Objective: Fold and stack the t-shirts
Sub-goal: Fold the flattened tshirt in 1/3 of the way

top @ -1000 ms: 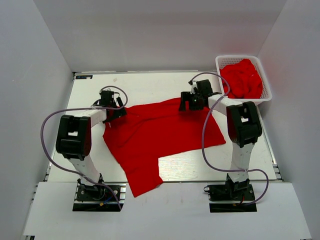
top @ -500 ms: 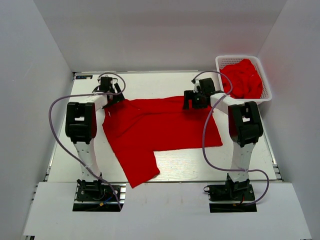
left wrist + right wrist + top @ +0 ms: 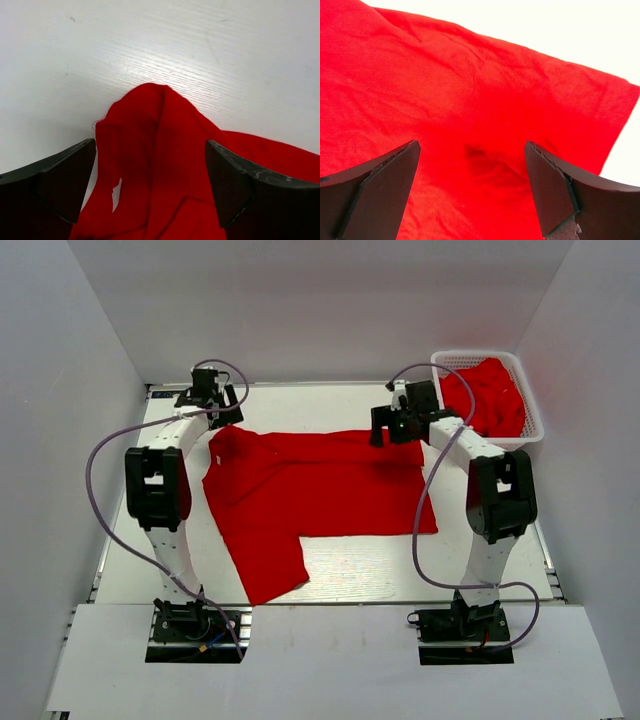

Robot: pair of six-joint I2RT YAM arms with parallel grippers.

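Over at far side, left gripper [image 3: 150,144] & right gripper [image 3: 471,145] had dragged t-shirt [image 3: 320,490] flat; both jaws spread wide, nothing held. Ready for 1st fold.

— How do the arms stand?
— Both reach far forward from their bases. The left arm [image 3: 152,490] stretches up the left side, and the left end effector [image 3: 213,408] points down at the far end.
— Its fingers [image 3: 65,175]?
— Spread wide apart.
— And the right?
— The right arm [image 3: 497,492] angles inward. The right end effector [image 3: 386,430] hangs low, its fingers likewise parted wide.
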